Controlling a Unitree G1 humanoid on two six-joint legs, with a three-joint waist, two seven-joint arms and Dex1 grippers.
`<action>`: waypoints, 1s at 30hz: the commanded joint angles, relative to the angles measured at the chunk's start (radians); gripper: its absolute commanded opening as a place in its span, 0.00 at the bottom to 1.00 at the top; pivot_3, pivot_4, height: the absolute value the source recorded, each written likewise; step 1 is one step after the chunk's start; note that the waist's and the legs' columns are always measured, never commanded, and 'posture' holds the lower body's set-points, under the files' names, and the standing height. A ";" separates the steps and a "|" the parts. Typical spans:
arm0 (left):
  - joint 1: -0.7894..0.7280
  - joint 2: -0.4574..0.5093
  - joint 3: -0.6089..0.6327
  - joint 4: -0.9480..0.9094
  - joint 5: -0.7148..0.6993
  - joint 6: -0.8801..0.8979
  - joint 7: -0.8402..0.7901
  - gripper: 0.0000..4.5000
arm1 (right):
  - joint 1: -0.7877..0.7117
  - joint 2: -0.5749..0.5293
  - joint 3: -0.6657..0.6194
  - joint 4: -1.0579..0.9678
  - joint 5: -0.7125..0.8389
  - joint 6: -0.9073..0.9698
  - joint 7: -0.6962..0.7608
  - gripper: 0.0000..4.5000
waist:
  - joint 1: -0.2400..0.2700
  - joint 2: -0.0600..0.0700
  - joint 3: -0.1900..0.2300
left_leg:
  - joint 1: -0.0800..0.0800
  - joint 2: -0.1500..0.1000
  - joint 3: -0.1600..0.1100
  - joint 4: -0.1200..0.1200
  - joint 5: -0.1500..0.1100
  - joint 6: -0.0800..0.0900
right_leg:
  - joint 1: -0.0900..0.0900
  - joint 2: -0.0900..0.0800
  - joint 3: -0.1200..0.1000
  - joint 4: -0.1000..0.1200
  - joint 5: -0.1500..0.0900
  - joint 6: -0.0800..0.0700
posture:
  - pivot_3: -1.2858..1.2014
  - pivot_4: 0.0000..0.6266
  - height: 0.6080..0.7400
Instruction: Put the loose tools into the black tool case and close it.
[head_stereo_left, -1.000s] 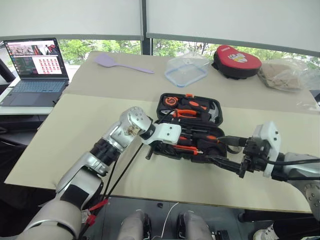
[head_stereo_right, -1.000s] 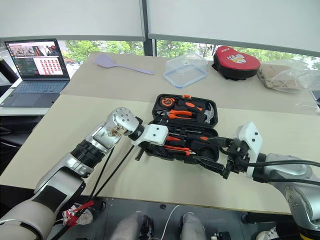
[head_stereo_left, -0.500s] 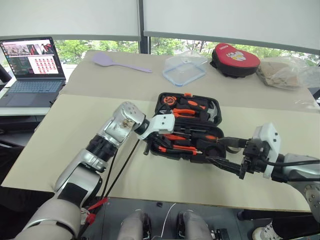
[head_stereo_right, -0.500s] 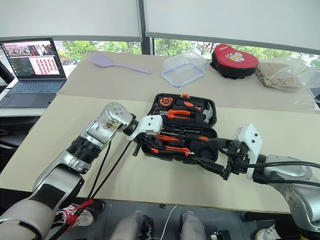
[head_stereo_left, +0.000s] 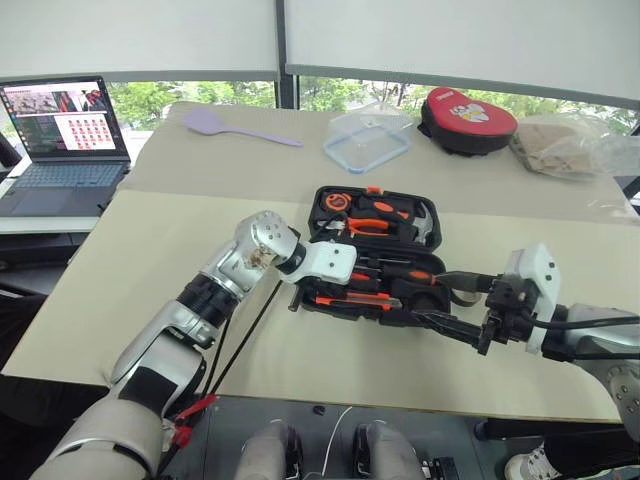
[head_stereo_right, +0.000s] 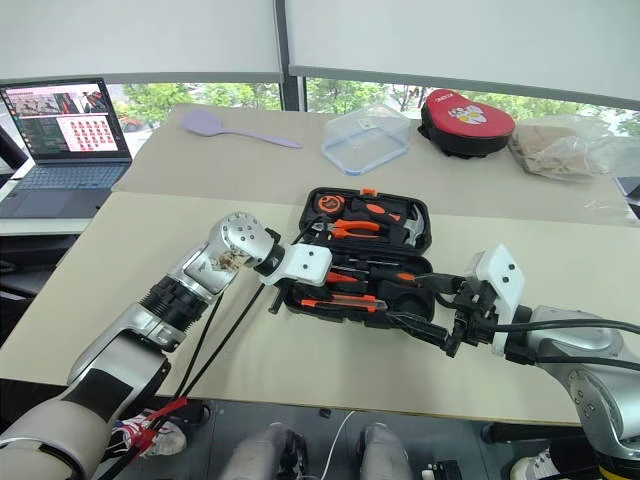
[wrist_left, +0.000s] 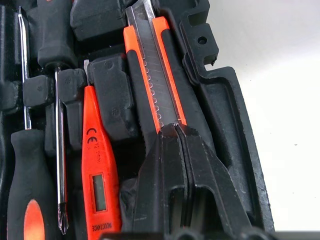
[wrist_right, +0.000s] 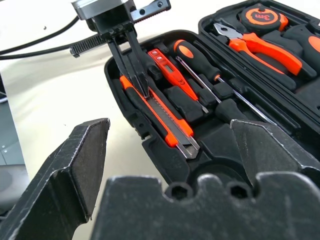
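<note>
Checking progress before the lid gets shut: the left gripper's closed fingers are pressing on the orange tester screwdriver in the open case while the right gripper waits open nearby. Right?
Not quite. The left gripper presses its closed fingers on the utility knife, not the tester screwdriver beside it, as the right wrist view shows. The case is open, and the right gripper waits open.

My left gripper (wrist_left: 176, 131) has matt black plastic fingers. The black tool case (wrist_left: 235, 115) is matt moulded plastic. The utility knife (wrist_left: 155, 75) shows glossy orange plastic and a dull metal blade.
</note>
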 joint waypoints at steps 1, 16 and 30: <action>0.001 -0.010 0.036 0.042 -0.014 0.042 0.019 0.01 | 0.011 0.004 -0.028 -0.003 -0.020 -0.038 -0.014 1.00 | 0.001 0.000 0.000 | 0.000 0.000 0.000 0.000 0.000 0.000 | 0.000 0.000 0.000 0.000 0.000 0.000 | 0.52 0.24 0.93; 0.281 0.289 0.611 -0.613 -0.639 0.633 0.030 0.91 | 0.164 -0.158 -0.239 0.249 -0.142 -0.122 0.155 1.00 | -0.008 0.000 0.001 | 0.000 0.000 0.001 -0.002 0.002 -0.003 | -0.001 0.002 0.001 0.001 -0.001 0.002 | 0.52 0.24 0.93; 0.531 0.442 0.628 -0.919 -0.744 0.701 0.160 1.00 | -0.263 -0.119 0.254 0.660 -0.476 -0.391 0.213 1.00 | -0.005 0.003 0.002 | 0.004 0.000 0.001 -0.003 0.002 -0.005 | 0.001 0.001 0.001 0.001 -0.002 0.000 | 0.52 0.24 0.93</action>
